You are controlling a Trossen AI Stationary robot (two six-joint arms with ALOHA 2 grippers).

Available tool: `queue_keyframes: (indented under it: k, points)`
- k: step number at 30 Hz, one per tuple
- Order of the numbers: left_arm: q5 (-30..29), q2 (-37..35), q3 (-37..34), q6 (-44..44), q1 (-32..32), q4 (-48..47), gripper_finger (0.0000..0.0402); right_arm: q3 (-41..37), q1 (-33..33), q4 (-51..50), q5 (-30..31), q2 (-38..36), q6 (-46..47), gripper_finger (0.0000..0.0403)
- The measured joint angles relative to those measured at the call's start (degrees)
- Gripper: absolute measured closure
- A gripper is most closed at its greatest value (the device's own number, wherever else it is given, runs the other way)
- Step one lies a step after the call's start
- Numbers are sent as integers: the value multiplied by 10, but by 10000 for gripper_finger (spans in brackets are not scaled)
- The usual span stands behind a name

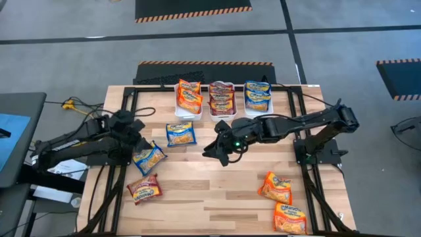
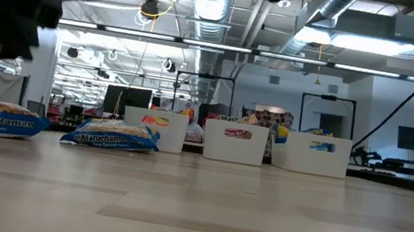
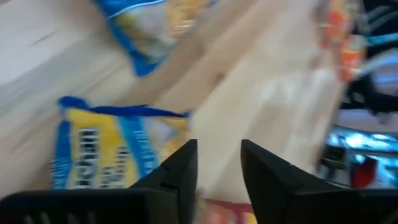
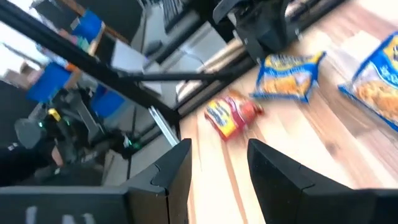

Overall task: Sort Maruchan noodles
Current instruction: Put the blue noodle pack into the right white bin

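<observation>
Hovering lower left: left gripper [image 1: 137, 137], jaws slightly apart, empty, above blue packet [image 1: 148, 158]. Hanging at centre: right gripper [image 1: 217, 150], jaws parted, empty. Filling bins [image 1: 222, 112] up top: sorted packets.

Two blue packets [image 1: 180, 134] [image 1: 148, 158] are lying flat left of centre in the high view, a maroon one [image 1: 144, 189] sitting below them at lower left. Two orange packets [image 1: 276, 187] [image 1: 290, 218] are lying at lower right. More packets [image 1: 222, 97] are resting along the top centre.
</observation>
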Motion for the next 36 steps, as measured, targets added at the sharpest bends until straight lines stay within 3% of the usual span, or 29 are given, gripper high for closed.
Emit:
queue_keyframes:
  k: [7,12,26,36]
  points:
    - [-110,46,-17,-46,0,-9,257,0,-22,-25,-49,0,-43,223]
    - [-110,78,-17,-59,0,-9,256,0,-38,-33,-77,0,-67,223]
    - [-64,193,-17,-64,-1,-10,256,0,-52,-48,-80,0,-73,223]
    - [-53,270,-17,-57,-44,33,256,0,-55,-48,-80,0,-72,223]
